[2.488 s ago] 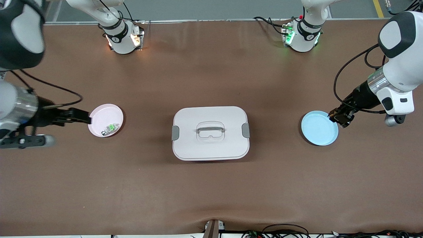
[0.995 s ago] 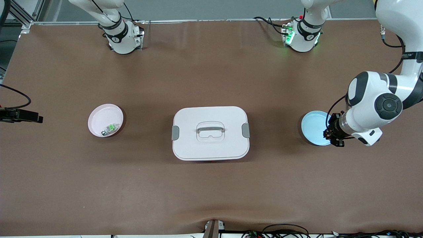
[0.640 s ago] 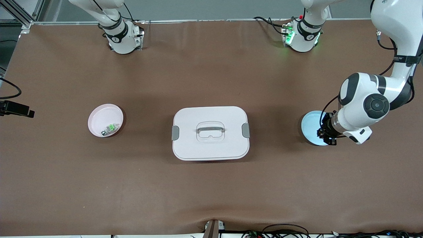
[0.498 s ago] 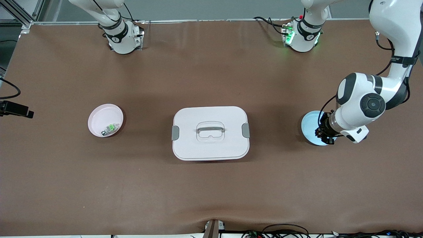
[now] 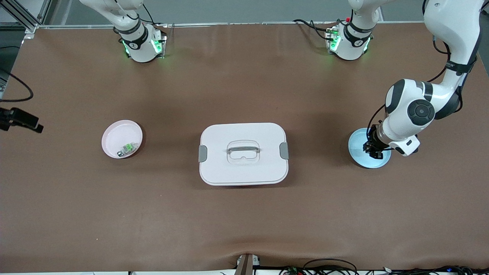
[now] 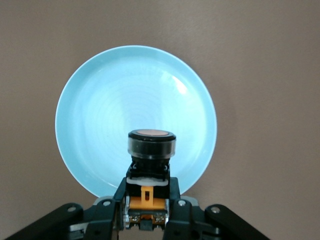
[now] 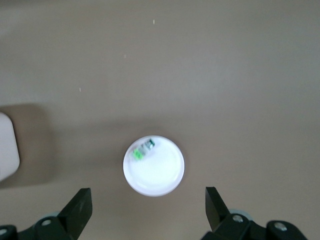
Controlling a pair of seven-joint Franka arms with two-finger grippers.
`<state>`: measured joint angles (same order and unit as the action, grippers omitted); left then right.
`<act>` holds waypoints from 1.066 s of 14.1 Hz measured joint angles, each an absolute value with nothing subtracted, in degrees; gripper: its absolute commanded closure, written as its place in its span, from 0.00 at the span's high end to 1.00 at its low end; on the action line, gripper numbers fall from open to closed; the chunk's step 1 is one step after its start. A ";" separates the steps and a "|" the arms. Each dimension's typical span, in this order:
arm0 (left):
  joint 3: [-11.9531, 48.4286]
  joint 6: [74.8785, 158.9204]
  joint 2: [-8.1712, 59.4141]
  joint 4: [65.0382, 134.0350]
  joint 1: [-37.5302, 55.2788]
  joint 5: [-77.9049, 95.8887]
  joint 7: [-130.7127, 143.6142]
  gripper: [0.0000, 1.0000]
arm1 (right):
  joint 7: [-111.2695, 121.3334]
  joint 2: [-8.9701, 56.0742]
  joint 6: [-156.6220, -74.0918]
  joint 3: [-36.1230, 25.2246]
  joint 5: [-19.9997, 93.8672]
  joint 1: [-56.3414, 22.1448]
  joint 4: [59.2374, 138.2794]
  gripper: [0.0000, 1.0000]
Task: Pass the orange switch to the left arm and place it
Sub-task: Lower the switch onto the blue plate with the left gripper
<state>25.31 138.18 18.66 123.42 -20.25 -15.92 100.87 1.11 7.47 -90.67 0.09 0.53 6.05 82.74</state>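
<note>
The brown surface carried everything, with the two arms rising from bases along its edge farthest from the front camera. The left arm reached down over the surface's end on its own side, while the right arm waited mostly out of the front view, high above the pink plate as its wrist view showed. The white box sat in the middle of the surface with its lid on and latches at its sides, well apart from both plates. The blue plate lay toward the left arm's end and the pink plate toward the right arm's end, the box between them. The left pincer hung over the blue plate, pinching the orange switch by its lower body, the round cap pointing sideways, away from the fingers; in the left wrist view the switch showed against the plate's blue face, and whether it touched the plate could not be told. The right pincer was spread wide and held nothing. In the pink plate lay a small green-and-silver switch, near the rim nearer the front camera. Judging from this layout, the task looked nearly finished: the orange switch was already at the left arm's end, past the box, and what seemed left was lowering it, letting go onto the blue plate, and lifting the left arm clear without tipping the switch.
</note>
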 measured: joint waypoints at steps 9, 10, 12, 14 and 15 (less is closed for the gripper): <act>25.33 144.45 18.66 128.24 -20.25 -15.93 100.87 0.00 | 1.06 5.63 -84.53 0.31 0.27 6.06 83.66 1.00; 25.33 144.55 18.80 128.51 -20.26 -15.93 100.87 0.00 | 1.06 5.50 -84.81 0.24 0.27 6.10 83.61 1.00; 25.30 144.74 19.11 128.92 -20.29 -15.93 100.87 0.00 | 1.06 5.09 -86.02 0.23 0.27 6.21 83.58 1.00; 25.25 144.81 19.28 129.20 -20.61 -15.93 100.87 0.00 | 1.06 4.77 -86.26 0.23 0.27 6.22 83.58 1.00; 25.24 144.81 19.40 129.32 -20.99 -16.20 100.85 0.00 | 1.06 4.74 -86.38 0.24 0.27 6.22 83.58 1.00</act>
